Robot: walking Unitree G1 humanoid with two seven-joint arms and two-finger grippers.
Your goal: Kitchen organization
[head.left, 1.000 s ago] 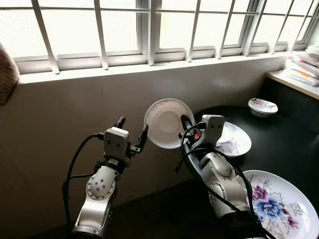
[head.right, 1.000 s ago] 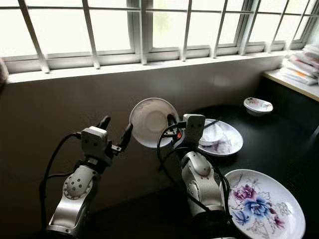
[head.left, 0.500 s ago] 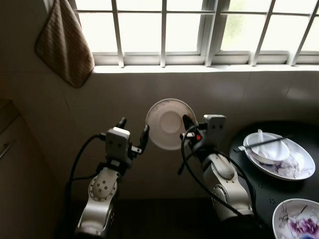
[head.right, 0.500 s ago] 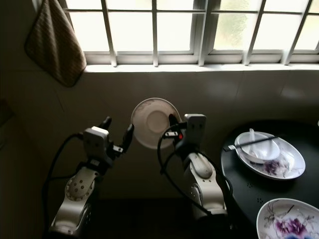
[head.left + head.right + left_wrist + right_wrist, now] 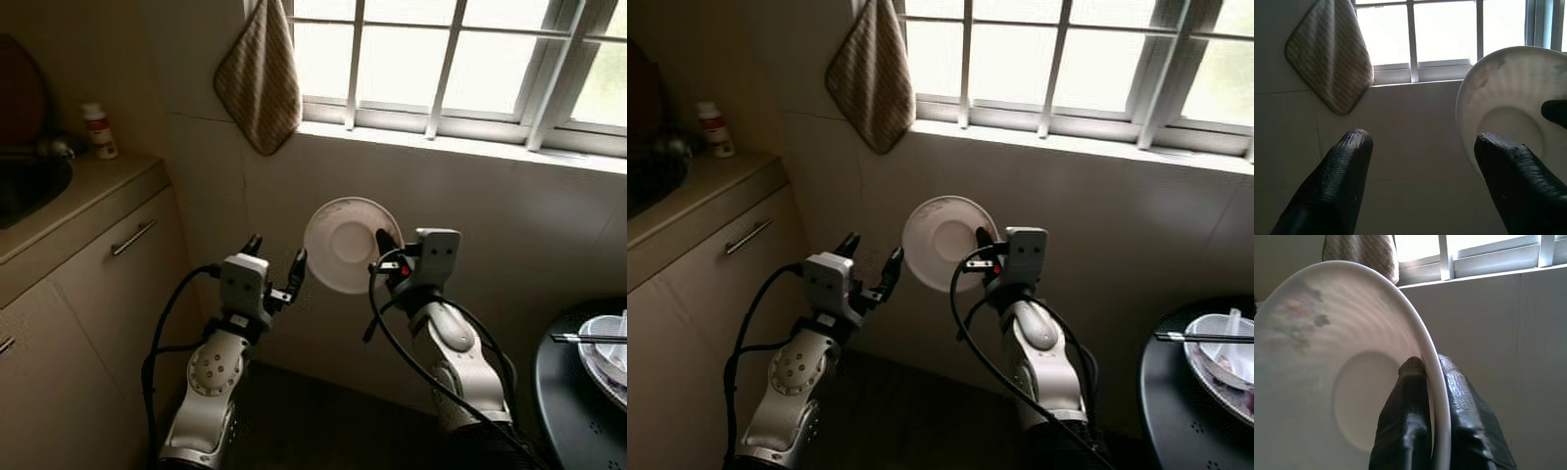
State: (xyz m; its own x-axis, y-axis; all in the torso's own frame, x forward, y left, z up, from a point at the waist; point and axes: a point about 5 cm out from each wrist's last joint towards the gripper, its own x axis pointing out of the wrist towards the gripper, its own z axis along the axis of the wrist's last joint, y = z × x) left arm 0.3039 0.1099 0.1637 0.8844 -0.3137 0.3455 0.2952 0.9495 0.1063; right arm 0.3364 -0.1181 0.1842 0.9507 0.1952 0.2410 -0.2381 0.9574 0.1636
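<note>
From the left eye view, the right gripper (image 5: 380, 257) holds a round white ceramic plate with a ribbed rim (image 5: 345, 244) up on its edge in front of the robot's chest, its upper face facing the camera. Carried on edge like this, the plate stays clear of the left gripper (image 5: 273, 262), which rides just beside the plate with its fingers spread and nothing between them, probably ready to steady or receive it. Behind them are a pale tiled wall and a barred window (image 5: 451, 69). A brown woven cloth (image 5: 260, 82) hangs from the window's corner. At the left, a beige cabinet with a bar handle (image 5: 133, 237) carries a worktop (image 5: 73, 200), and at the worktop's back edge stands a small white bottle with a red label (image 5: 99, 131).

From the right eye view, a black round table (image 5: 1195, 401) shows at the right. Near its edge sits a patterned plate with a spoon and dark chopsticks across it (image 5: 1223, 357), well apart from the carried plate.

The left wrist view shows its two black fingertips (image 5: 1347, 164) held wide apart, the plate beside one of them.

The right wrist view shows two fingers (image 5: 1405, 416) pinching the plate's rim from both faces, a grip suited to carrying it upright. The plate seems bound for the worktop side.
</note>
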